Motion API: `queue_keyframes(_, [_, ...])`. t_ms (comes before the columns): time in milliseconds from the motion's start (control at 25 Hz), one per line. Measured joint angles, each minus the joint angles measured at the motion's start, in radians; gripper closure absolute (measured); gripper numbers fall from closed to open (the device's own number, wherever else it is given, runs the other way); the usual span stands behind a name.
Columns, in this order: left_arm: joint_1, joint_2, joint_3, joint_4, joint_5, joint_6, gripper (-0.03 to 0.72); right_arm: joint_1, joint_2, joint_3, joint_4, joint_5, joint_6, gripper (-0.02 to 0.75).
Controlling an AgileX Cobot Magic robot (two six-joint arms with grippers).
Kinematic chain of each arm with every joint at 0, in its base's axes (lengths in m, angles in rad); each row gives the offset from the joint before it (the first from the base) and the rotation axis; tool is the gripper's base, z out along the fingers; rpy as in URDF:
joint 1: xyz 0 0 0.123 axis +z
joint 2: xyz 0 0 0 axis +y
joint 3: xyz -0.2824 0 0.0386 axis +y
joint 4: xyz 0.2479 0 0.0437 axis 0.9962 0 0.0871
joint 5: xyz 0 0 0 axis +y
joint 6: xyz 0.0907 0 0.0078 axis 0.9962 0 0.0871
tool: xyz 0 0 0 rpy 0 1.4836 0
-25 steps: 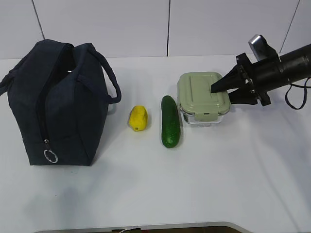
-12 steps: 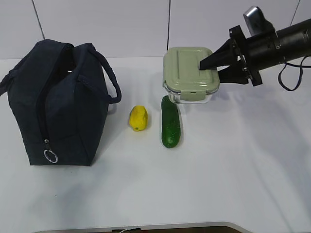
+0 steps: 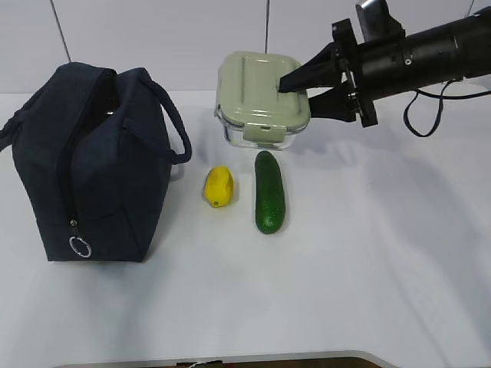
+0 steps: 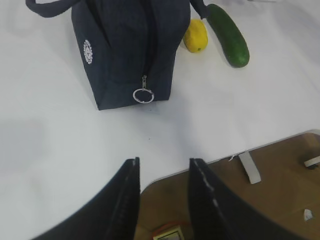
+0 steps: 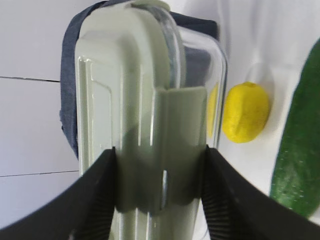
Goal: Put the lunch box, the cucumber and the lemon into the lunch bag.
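Lunch bag (image 3: 92,165) upright at left on counter (image 3: 345,268), top facing up for loading | lemon (image 3: 218,186), cucumber (image 3: 269,192) wait mid-counter | lunch box (image 3: 262,100) aloft, gripped by my right tool (image 3: 307,84) at one end | left tool (image 4: 162,192) empty, moderately apart

A lab-like test bench: bare white table (image 3: 368,291) against plain white panelled wall (image 3: 153,38).

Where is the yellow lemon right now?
In the exterior view the lemon lies on the table, between the lunch bag on its left and the cucumber on its right.
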Motion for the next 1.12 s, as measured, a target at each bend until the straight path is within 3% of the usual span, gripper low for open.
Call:
queue_keyframes(520, [0.000, 0.484, -0.174, -0.070, -0.138, -0.008, 0.395, 0.048, 0.000, 0.000, 0.094, -0.002, -0.008, 0.361])
queue_keyframes(880, [0.000, 0.843, -0.455, -0.076, -0.078, -0.008, 0.339, 0.131, 0.000, 0.000, 0.126, -0.003, -0.027, 0.361])
queue_keyframes(1120, [0.000, 0.993, -0.580, -0.074, -0.060, 0.006, 0.325, 0.142, 0.000, 0.000, 0.132, -0.003, -0.031, 0.361])
